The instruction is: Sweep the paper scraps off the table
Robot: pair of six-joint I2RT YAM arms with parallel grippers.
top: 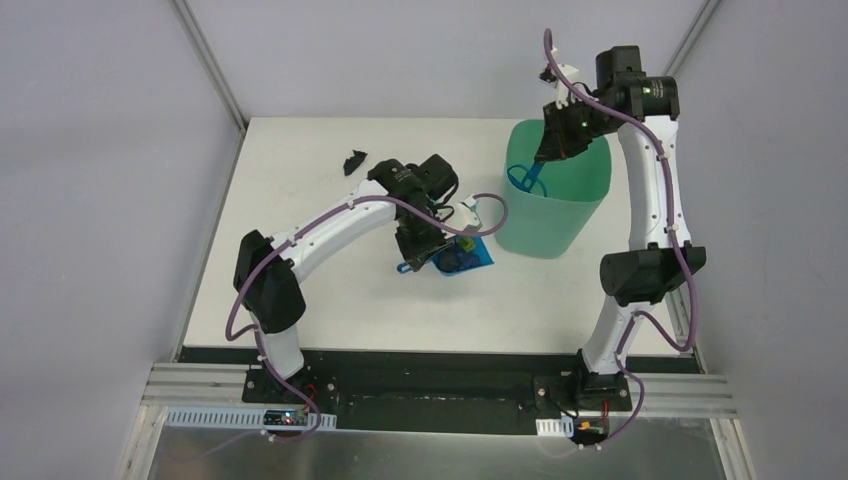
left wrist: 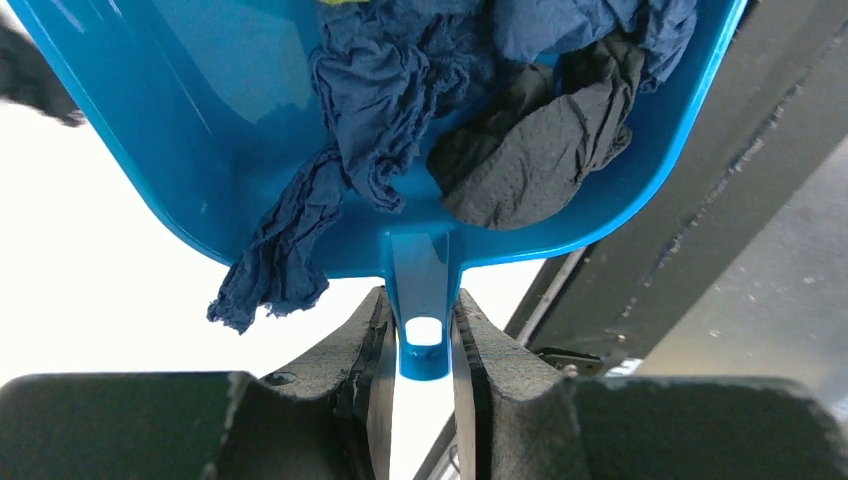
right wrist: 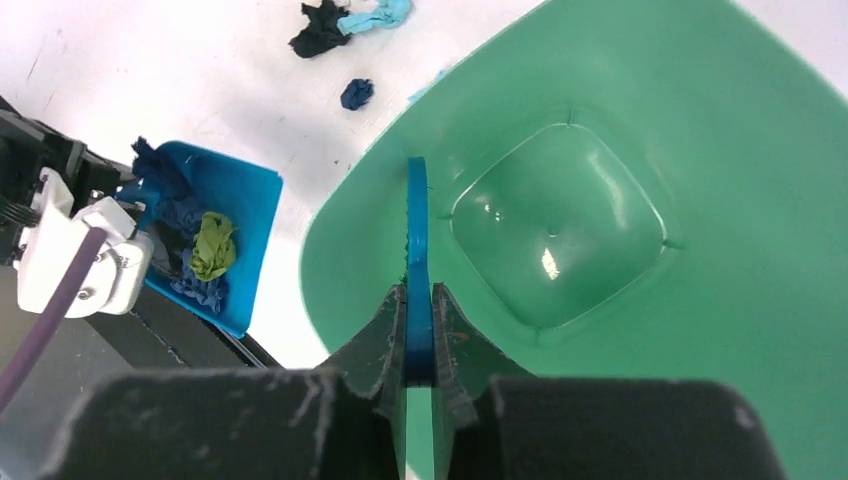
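Only the left wrist view showed how the left gripper (left wrist: 424, 350) was clamped on the short handle of the blue plastic dustpan (left wrist: 180, 130), with one finger pressed on each side. In the pan lay crumpled paper scraps (left wrist: 375, 100), several dark blue and one black wad (left wrist: 530, 145). One dark blue strip hung over the rear rim. The right wrist view added a green scrap (right wrist: 212, 245) in the same pan, which the left view cut off. It also showed the right gripper (right wrist: 419, 350) closed on a thin blue plastic brush (right wrist: 417, 215), seen edge-on over the inside of the green plastic bin (right wrist: 700, 150). Four more pieces lay on the white table (right wrist: 150, 60) beyond the bin, one of them partly hidden by its rim. A black scrap (right wrist: 320, 28) touched a light teal scrap (right wrist: 375, 14), and a small dark blue scrap (right wrist: 356, 93) lay apart from them. In the top view only one black bit (top: 354, 160) was plain, on the table behind the left arm.
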